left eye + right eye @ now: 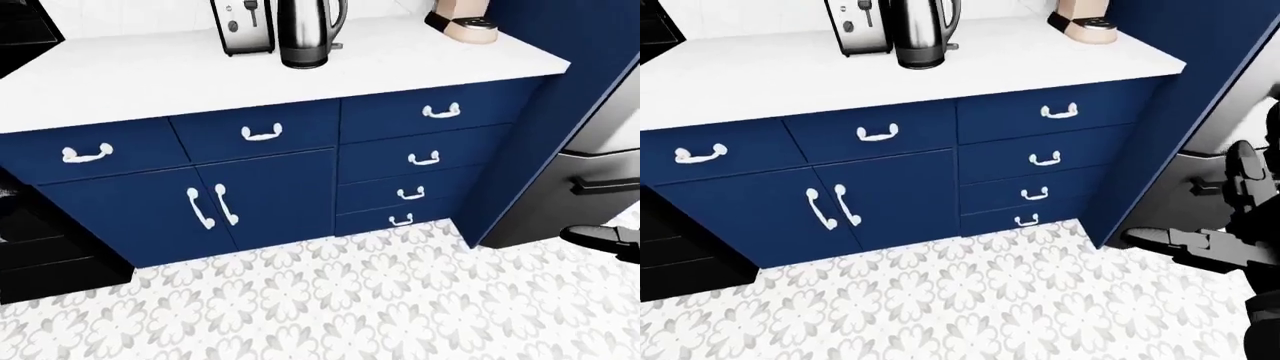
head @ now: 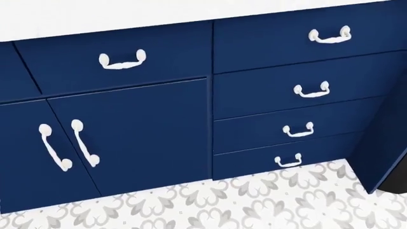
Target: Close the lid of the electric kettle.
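Note:
The electric kettle (image 1: 308,34) is steel with a black base and handle. It stands on the white counter (image 1: 150,75) at the top of the left-eye view. The picture's top edge cuts off its upper part, so the lid is hidden. A black chair shows low at the right edge of the right-eye view, far below and to the right of the kettle. My hands do not show. The head view holds the white counter edge, blue cabinet fronts (image 2: 127,129) and patterned floor.
A steel toaster (image 1: 243,26) stands just left of the kettle, and a beige appliance (image 1: 465,22) stands further right. Blue drawers (image 1: 425,157) with white handles sit under the counter. A tall blue panel (image 1: 540,112) and a dark appliance (image 1: 600,161) close off the right.

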